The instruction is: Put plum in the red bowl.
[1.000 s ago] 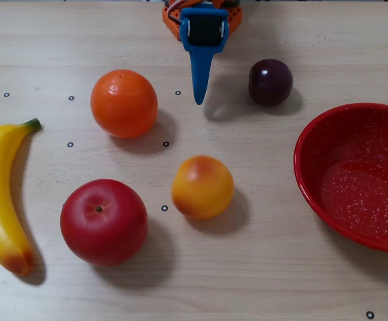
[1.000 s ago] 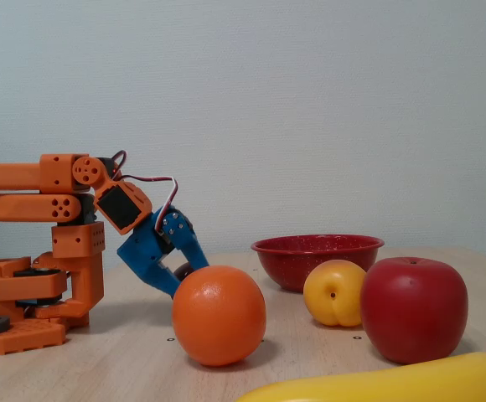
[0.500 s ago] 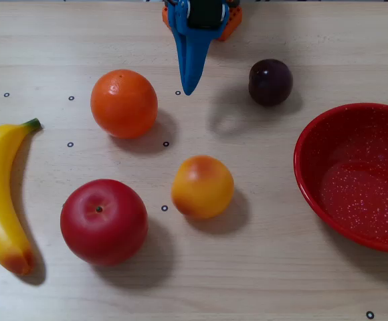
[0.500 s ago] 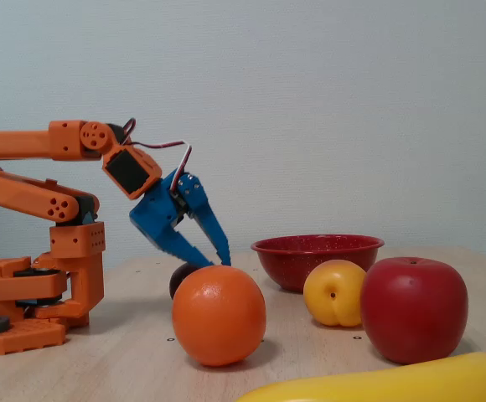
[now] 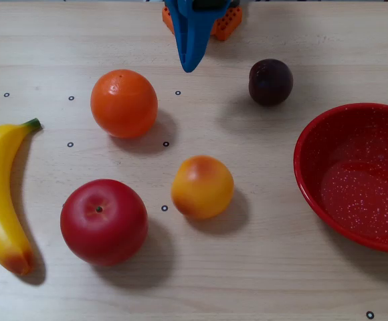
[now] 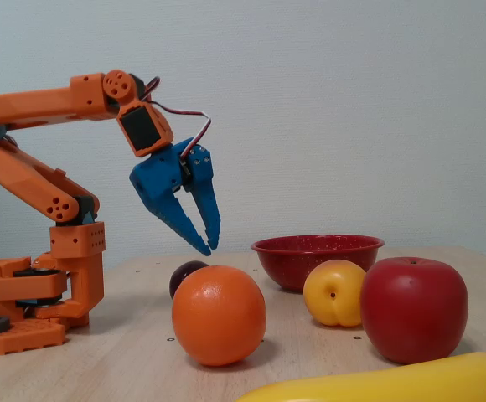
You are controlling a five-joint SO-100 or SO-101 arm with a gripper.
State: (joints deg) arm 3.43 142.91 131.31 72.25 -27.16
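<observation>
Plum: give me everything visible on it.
The plum is small, round, glossy and dark maroon, with a faint highlight on top. It sits alone on the pale wood table, touching nothing else, above and left of the red bowl in the overhead view. In the fixed view the orange hides most of it. The gripper hangs above, not holding it.
</observation>
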